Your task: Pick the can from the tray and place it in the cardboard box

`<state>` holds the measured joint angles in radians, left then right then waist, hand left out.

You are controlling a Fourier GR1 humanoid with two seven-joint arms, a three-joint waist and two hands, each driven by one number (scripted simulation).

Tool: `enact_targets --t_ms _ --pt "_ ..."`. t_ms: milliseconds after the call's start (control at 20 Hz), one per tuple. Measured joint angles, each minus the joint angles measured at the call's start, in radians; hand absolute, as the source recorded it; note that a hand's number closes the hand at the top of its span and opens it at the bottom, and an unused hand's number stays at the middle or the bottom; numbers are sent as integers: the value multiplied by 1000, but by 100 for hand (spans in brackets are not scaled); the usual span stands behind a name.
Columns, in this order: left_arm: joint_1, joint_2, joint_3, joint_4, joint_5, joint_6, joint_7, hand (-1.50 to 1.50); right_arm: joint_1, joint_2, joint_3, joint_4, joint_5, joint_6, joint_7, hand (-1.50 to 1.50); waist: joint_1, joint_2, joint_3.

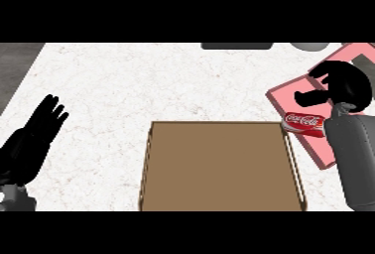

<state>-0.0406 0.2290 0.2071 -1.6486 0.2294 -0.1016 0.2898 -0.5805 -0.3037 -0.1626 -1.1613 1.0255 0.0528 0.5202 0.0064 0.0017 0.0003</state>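
Observation:
A red cola can (303,123) lies on its side on the pink tray (285,94), at the tray's near edge, right beside the far right corner of the cardboard box (219,166). My right hand (344,84) hovers over the tray just beyond the can, thumb pointing left, fingers curled, holding nothing. The box is open and shows only its brown floor. My left hand (33,136) rests open at the left edge, fingers up.
A dark flat object (236,45) and a grey round thing (310,46) sit at the counter's far edge. A grey item (364,62) lies on the tray behind my right hand. The white marble counter (147,84) spreads between hand and box.

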Motion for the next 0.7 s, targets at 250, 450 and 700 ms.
enact_targets --t_ms 250,450,700 --pt "-9 -9 -4 7 -10 2 -4 0 30 6 -32 44 -63 -69 -123 -150 -1 0 0" --pt "1 -10 -4 -15 -12 8 8 0 45 47 -88 -20 -134 -178 -173 -150 -5 -2 1" --pt "6 -12 -3 -15 -18 10 2 0 51 76 -206 -102 -272 -284 -219 -150 -11 -4 1"
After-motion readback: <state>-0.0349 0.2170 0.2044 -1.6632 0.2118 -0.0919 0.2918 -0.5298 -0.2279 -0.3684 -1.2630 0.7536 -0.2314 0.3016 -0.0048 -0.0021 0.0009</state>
